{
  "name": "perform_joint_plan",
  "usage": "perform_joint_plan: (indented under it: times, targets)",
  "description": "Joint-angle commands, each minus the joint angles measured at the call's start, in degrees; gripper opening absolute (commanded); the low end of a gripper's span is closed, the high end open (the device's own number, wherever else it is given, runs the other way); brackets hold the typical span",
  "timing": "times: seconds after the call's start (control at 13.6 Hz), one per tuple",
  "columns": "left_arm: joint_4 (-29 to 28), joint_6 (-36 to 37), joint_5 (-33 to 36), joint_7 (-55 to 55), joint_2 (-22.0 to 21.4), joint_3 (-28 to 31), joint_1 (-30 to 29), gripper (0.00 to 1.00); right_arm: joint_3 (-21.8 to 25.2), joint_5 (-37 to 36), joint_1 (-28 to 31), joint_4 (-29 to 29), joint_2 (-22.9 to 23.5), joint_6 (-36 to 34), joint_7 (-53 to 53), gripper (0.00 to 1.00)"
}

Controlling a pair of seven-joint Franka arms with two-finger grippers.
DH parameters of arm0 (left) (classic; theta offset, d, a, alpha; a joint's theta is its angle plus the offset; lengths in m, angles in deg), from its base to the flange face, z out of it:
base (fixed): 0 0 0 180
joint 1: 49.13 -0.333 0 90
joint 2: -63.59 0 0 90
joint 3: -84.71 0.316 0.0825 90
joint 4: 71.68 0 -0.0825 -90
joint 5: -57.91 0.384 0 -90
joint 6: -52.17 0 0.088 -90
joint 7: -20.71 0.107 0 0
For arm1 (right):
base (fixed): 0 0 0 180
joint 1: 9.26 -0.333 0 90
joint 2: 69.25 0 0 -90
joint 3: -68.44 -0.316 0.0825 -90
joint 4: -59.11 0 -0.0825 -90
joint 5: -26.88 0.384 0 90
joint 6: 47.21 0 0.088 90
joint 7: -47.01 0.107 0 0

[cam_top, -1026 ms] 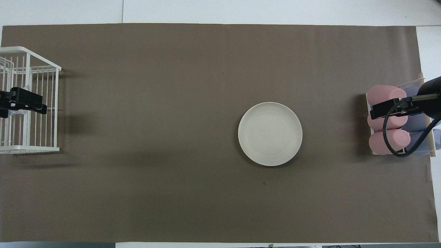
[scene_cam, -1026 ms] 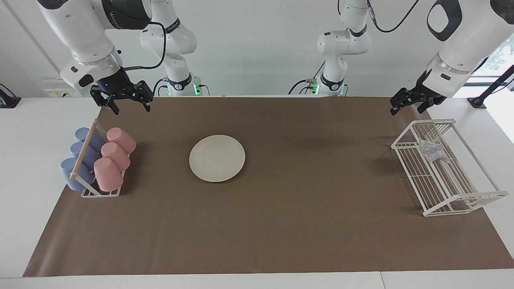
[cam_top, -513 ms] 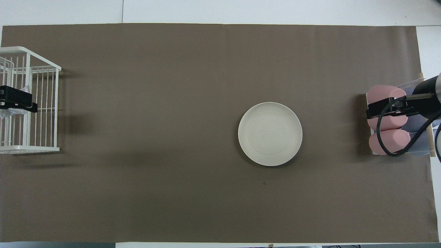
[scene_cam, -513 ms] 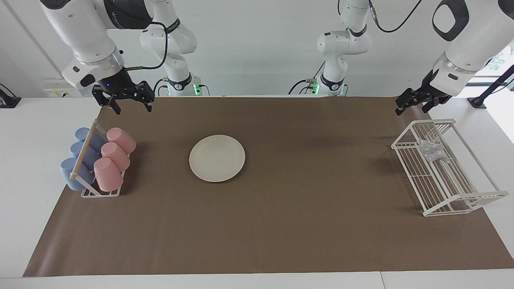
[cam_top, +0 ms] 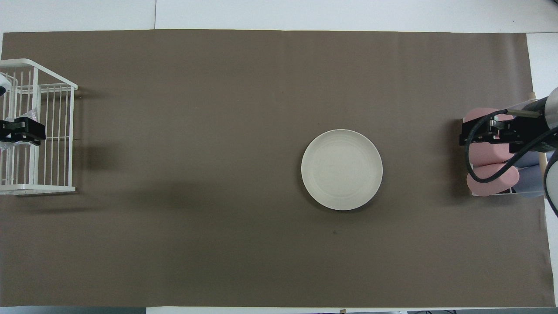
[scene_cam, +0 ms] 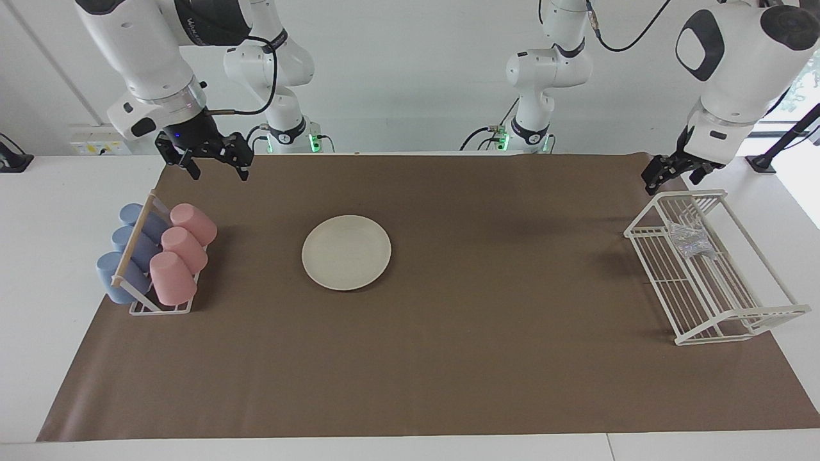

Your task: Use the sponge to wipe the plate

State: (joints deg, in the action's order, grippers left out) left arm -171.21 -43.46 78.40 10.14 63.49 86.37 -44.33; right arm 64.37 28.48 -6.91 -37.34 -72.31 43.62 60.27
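The cream plate (scene_cam: 346, 252) lies flat on the brown mat, toward the right arm's end; it also shows in the overhead view (cam_top: 341, 169). The silvery sponge (scene_cam: 690, 240) lies in the white wire rack (scene_cam: 724, 320) at the left arm's end; in the overhead view the sponge (cam_top: 31, 114) is mostly covered. My left gripper (scene_cam: 671, 177) hangs open and empty above the rack's end nearer the robots, also seen from overhead (cam_top: 19, 132). My right gripper (scene_cam: 218, 168) hangs open and empty in the air above the cup holder, also seen from overhead (cam_top: 481, 134).
A small holder (scene_cam: 157, 307) with three pink cups (scene_cam: 184, 246) and three blue cups (scene_cam: 125, 256) lying on their sides stands at the right arm's end, beside the plate. The brown mat (scene_cam: 448, 358) covers most of the white table.
My left gripper has drifted outward toward its end of the table and turned over the rack. My right gripper has shifted slightly toward the table's middle. Plate and sponge have not moved.
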Motion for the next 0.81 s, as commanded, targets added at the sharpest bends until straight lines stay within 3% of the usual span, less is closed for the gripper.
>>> perform_joint_plan:
  times: [0.0,0.15,0.73]
  targets:
    - [-1.46,-2.72,8.83,-7.58,3.59,0.44,3.63,1.00,-0.15,0.16,0.02,-0.58,-0.45,-0.74,4.30,1.00]
    - [-1.46,-3.94,15.53,-14.36,7.73,0.36,5.14,1.00,-0.15,0.16,-1.47,-0.58,-0.46,-1.01,8.43,1.00]
    - [-3.73,-6.68,30.66,-17.28,13.64,0.44,5.14,1.00,-0.15,0.24,-9.82,-0.05,-0.37,-0.39,33.65,1.00]
